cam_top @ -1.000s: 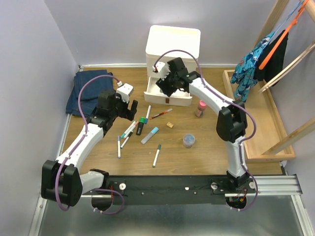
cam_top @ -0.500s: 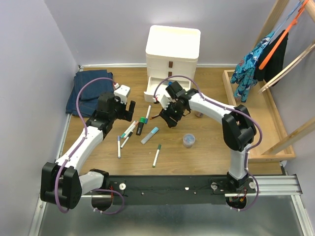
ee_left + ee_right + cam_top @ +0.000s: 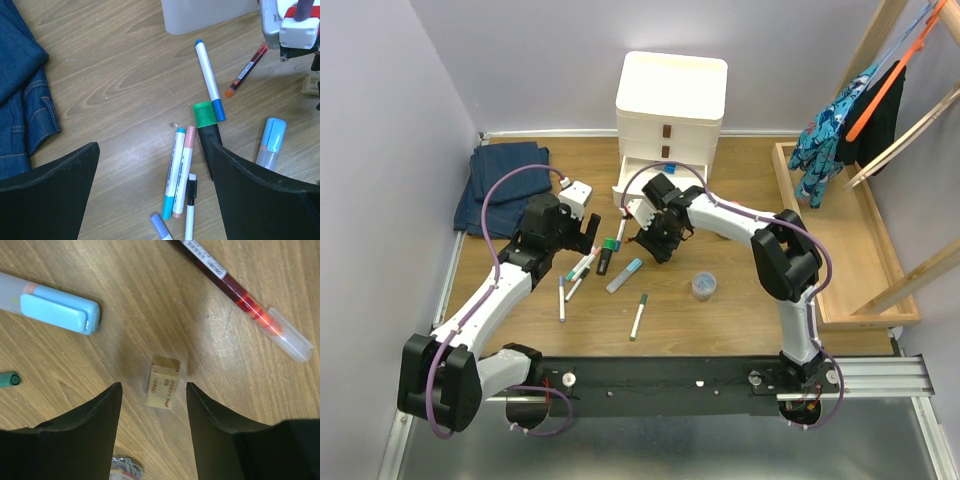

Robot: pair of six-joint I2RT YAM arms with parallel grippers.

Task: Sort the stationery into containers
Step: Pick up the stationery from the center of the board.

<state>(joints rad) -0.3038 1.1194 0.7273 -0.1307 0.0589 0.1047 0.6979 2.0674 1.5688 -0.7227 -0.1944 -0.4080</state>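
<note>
Two hands gape wide: left hand (image 3: 152, 150) over smooth pens (image 3: 174, 172), right hand (image 3: 151, 390) framing a blocky tan eraser (image 3: 162, 388) on the grained desk (image 3: 135, 295).

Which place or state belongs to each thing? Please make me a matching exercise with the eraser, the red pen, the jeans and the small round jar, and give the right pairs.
Things:
1. eraser
2. red pen
3. jeans
4. round jar

Places or states:
A. folded in the far left corner of the table
B. lies under the open right pincer, between its fingers
C. stands alone on the table's right half
D. closed with a clear cap

Pairs: 1-B; 2-D; 3-A; 4-C.
</note>
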